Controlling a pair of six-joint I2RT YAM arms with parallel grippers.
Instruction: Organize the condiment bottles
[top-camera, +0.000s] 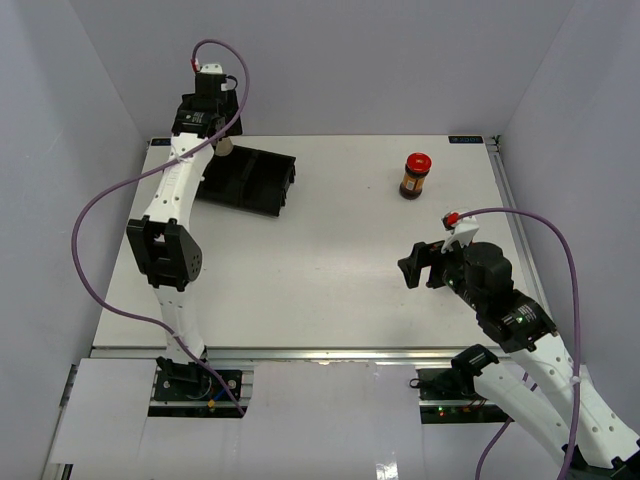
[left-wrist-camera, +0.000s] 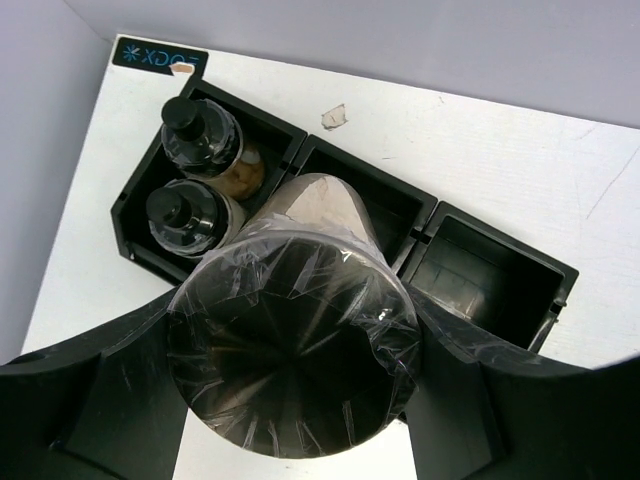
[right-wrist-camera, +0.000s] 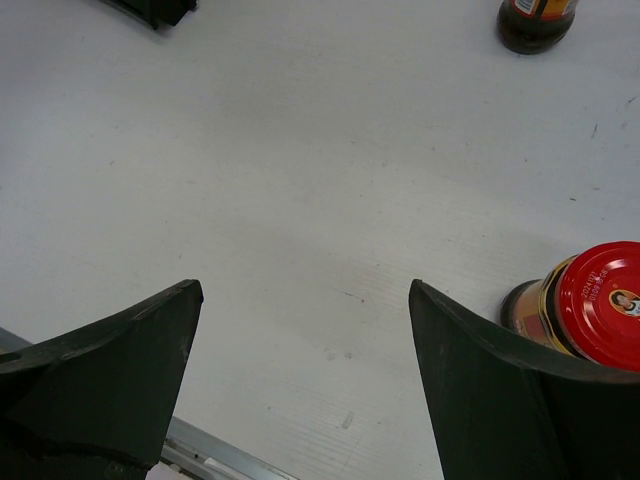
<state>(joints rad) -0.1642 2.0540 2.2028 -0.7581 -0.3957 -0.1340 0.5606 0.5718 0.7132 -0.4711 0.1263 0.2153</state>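
On table (top-camera: 320, 280), red-lidded brown jar (top-camera: 415, 178)

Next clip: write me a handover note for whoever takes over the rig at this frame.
Left gripper: shut on a plastic-wrapped jar over the middle compartment of the tray, not yet released.
Right gripper: open and empty, a red-lidded jar right beside it.
Done: two black-topped bottles in the end compartment.
Left: release the wrapped jar, then tray both red-lidded jars; the second stands farther out on the table.
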